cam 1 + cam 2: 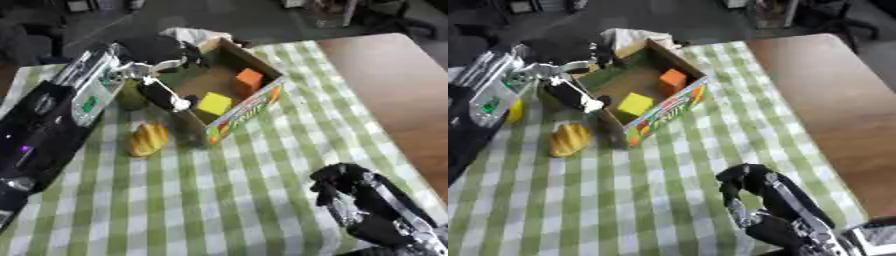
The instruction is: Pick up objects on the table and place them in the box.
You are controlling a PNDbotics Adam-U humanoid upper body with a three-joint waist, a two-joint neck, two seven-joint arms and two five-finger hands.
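In the left eye view, the box (234, 95) sits near the worktop's (262, 190) far edge, its long axis running from near left to far right, holding an orange block (248, 80) and a yellow block (213, 103). The left robot hand (162, 55) hangs over the box's left end; its grip cannot be told. A yellow fruit (147, 139) lies just left of the box. In the right eye view, the right robot hand (750, 192) hovers near the worktop's near right corner, fingers curled, empty.

The black and silver left arm (61, 115) comes in from the left side — its left hand (162, 75) is far up, fingers bent downward, holding nothing I can see. The black right hand (750, 190) hovers near the right corner — fingers curled.
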